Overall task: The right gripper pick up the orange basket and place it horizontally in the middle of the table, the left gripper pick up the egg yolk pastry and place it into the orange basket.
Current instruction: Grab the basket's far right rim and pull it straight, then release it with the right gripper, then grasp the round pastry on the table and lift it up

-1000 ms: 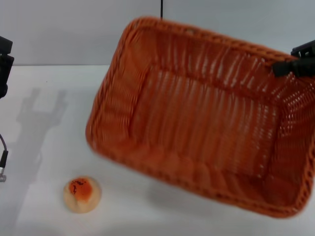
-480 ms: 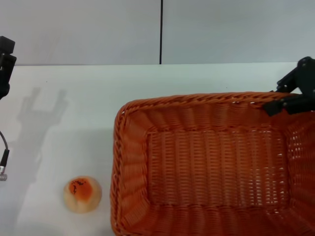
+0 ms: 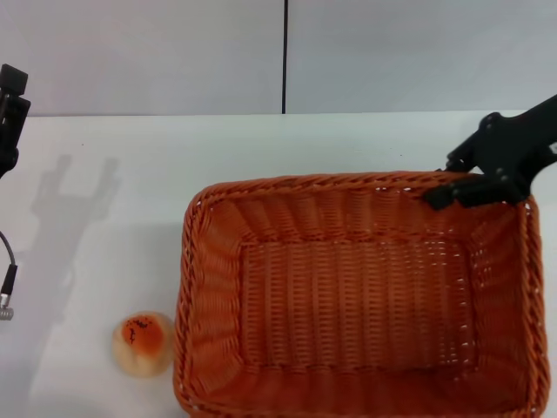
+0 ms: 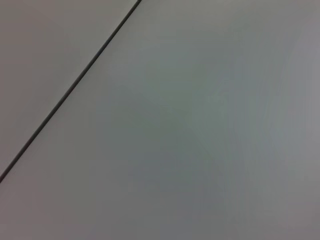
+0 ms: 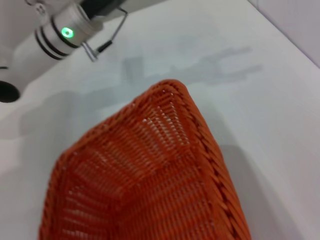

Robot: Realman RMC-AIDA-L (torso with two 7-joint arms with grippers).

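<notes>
The orange basket (image 3: pixel 357 296) is held flat and open side up just above the white table (image 3: pixel 113 226), its long side running left to right, right of centre. My right gripper (image 3: pixel 454 178) comes in from the right and straddles the basket's far rim near the right corner, shut on it. In the right wrist view a corner of the basket (image 5: pixel 150 175) fills the lower part. The egg yolk pastry (image 3: pixel 142 344) sits on the table just left of the basket's near left corner. My left gripper (image 3: pixel 10 109) hangs at the left edge, away from both.
A grey wall (image 3: pixel 174 52) with a dark vertical seam stands behind the table. The left arm's silver joint (image 5: pixel 65 30) with a green light shows in the right wrist view. The left wrist view shows only the wall (image 4: pixel 200 125).
The basket came down from a tilted, raised pose to hang flat just above the table, moving left toward the pastry at the end, with my right gripper on its rim. The left arm stayed still.
</notes>
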